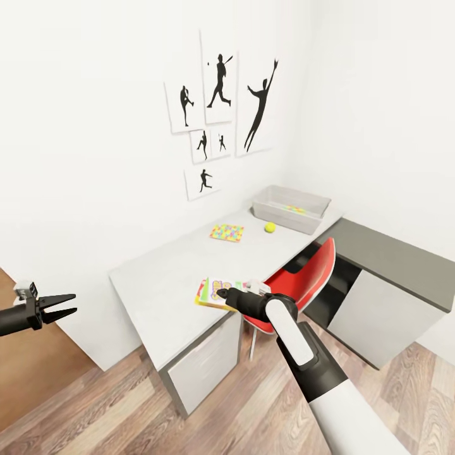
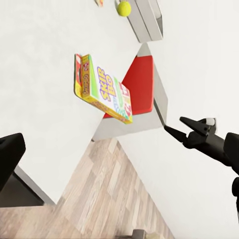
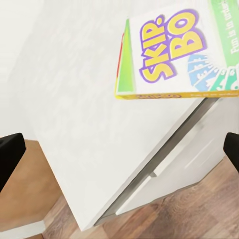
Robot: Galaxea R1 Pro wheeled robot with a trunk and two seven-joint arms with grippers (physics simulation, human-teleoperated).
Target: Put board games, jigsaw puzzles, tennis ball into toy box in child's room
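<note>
The Skip-Bo board game point(image 1: 217, 292) point(image 2: 102, 89) point(image 3: 174, 50) lies at the table's point(image 1: 164, 278) front edge, one corner past the edge. My right gripper point(image 1: 232, 298) point(image 3: 119, 154) point(image 2: 174, 125) hovers just short of it, open and holding nothing. A jigsaw puzzle point(image 1: 227, 232) and the tennis ball point(image 1: 270, 227) point(image 2: 123, 8) lie further back. The grey toy box point(image 1: 316, 203) point(image 2: 149, 20) stands at the far end with a mosaic square point(image 1: 295, 208) inside. My left gripper point(image 1: 63, 305) is open, off to the left away from the table. The bed is out of view.
A red chair point(image 1: 313, 275) point(image 2: 139, 82) is tucked under the table right beside my right arm. A lower dark grey unit point(image 1: 392, 259) runs along the right wall. Black sports silhouettes point(image 1: 221, 120) hang above the table. Wood floor point(image 1: 253, 411) lies in front.
</note>
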